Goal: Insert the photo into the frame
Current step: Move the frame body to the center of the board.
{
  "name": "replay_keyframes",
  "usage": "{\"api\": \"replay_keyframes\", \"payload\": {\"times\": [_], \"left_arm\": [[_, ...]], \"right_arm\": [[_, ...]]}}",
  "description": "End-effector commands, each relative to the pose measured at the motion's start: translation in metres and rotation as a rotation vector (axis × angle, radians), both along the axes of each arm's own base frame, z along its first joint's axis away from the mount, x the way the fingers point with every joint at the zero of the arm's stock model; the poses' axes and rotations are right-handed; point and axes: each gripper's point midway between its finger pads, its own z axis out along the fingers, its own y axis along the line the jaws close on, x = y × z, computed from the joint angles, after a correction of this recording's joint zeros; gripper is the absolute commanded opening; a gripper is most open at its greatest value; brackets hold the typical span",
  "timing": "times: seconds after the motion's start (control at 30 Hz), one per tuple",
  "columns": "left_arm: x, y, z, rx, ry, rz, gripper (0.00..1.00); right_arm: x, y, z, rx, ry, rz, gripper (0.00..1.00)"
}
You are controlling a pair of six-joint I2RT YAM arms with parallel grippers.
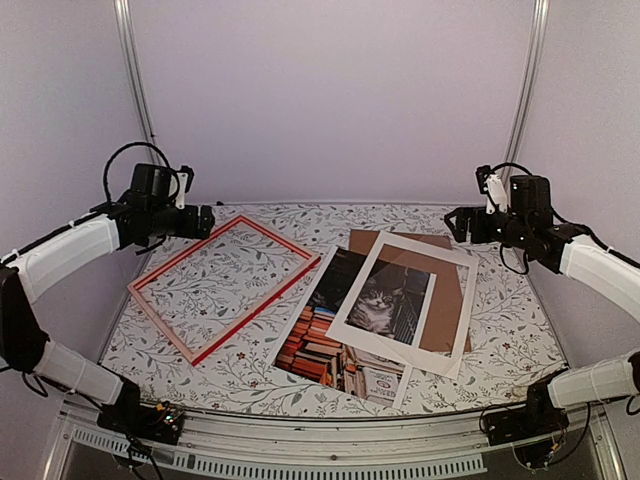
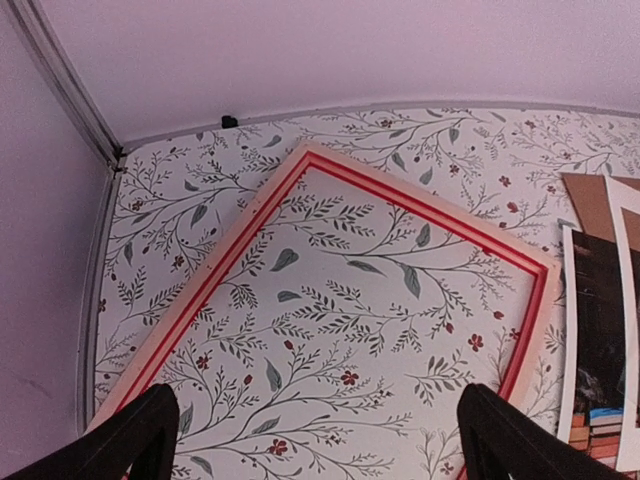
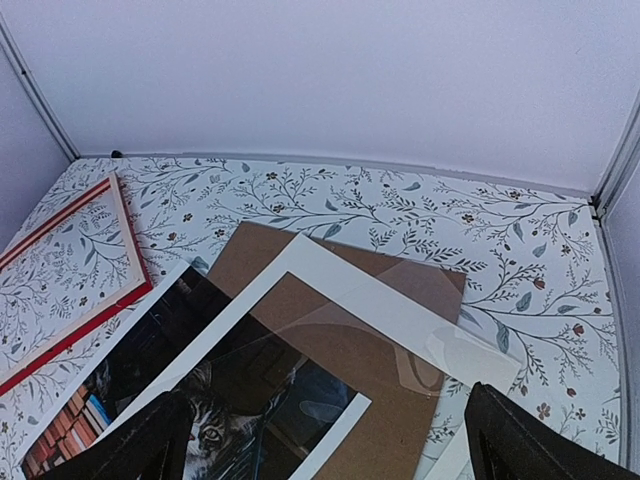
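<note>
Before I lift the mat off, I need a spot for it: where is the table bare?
Bare: inside the frame, the far strip between it and the back wall, and the right margin of the table beside the mat board. Crowded: mat board, photo and backing board overlap centre-right.

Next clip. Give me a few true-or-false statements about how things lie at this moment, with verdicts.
1. The photo sits inside the frame. False: it lies beside the frame, partly under the white mat board.
2. The left gripper and the right gripper are both open and hold nothing. True.
3. The mat board also overlaps the brown backing board. True.
4. The frame stands upright. False: it lies flat on the table.
</note>
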Motion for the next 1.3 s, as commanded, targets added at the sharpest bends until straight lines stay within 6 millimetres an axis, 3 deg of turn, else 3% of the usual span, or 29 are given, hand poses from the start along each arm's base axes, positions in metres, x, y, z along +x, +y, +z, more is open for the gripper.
{"api": "replay_keyframes", "payload": {"times": [0.0,0.13,0.4,0.5,0.67,0.73,0.9,1.07,1.27], "left_arm": [[0.009,0.004,-0.019,-0.018,0.124,-0.009,1.0],[0.028,0.015,-0.037,0.008,0.187,0.005,1.0],[0.062,0.073,-0.088,0.007,0.325,0.094,1.0],[0.075,0.085,-0.105,0.036,0.36,0.091,1.0],[0.095,0.09,-0.137,0.09,0.435,0.023,0.99],[0.098,0.083,-0.151,0.082,0.472,-0.025,0.99],[0.104,0.096,-0.185,0.084,0.548,-0.024,0.99],[0.111,0.106,-0.203,0.109,0.573,0.0,0.97],[0.109,0.112,-0.219,0.094,0.61,0.013,0.85]], "right_arm": [[-0.004,0.011,0.009,0.052,-0.022,0.043,0.99],[-0.006,0.015,0.008,0.075,-0.025,0.06,0.99],[-0.016,0.02,0.002,0.122,-0.036,0.093,0.99],[-0.019,0.023,-0.001,0.143,-0.035,0.112,0.99],[-0.021,0.03,-0.007,0.17,-0.026,0.142,0.99],[-0.022,0.031,-0.012,0.172,-0.015,0.148,0.99],[-0.024,0.032,-0.021,0.174,0.0,0.156,0.99],[-0.023,0.036,-0.034,0.178,0.038,0.169,0.99],[-0.024,0.038,-0.044,0.19,0.066,0.178,0.99]]}}
